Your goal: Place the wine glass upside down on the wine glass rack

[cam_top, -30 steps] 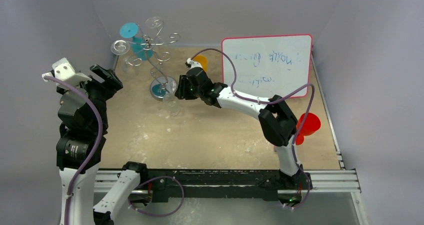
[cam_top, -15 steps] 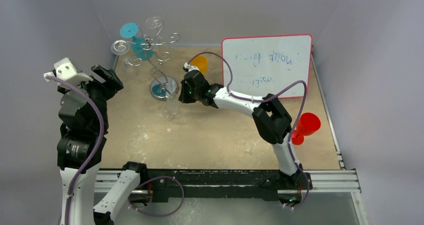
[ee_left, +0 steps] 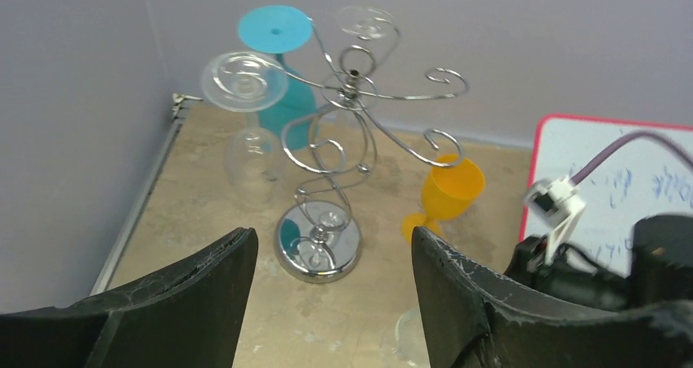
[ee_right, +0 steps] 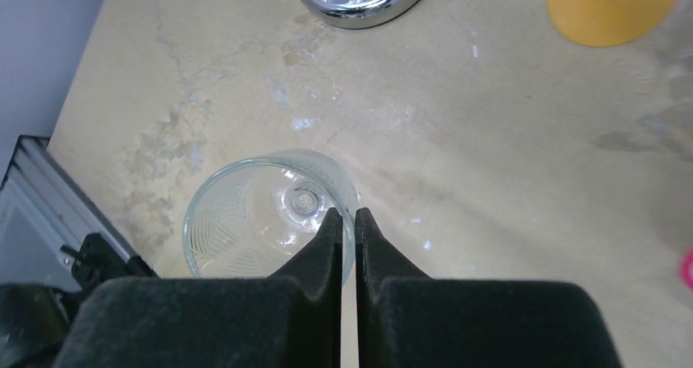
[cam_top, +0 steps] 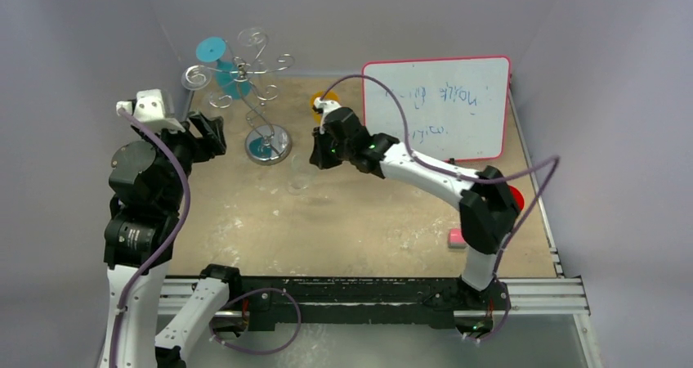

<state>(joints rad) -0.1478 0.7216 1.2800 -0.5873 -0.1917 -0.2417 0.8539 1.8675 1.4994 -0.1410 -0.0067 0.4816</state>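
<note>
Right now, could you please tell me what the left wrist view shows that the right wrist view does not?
Only the left wrist view: the curled arms of the wine glass rack, a teal glass and a clear glass hanging upside down on them, the whiteboard, the open left gripper. Only the right wrist view: the right gripper shut on the rim of the upright wine glass. Both: the rack's round base, the orange glass, the table.

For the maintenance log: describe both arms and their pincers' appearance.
Left arm and right arm: white links, black joint housings, a purple cable looping along each. A white fitting tops each wrist. Left pincer and right pincer have blocky matte-black fingers, the left's edges scuffed.
</note>
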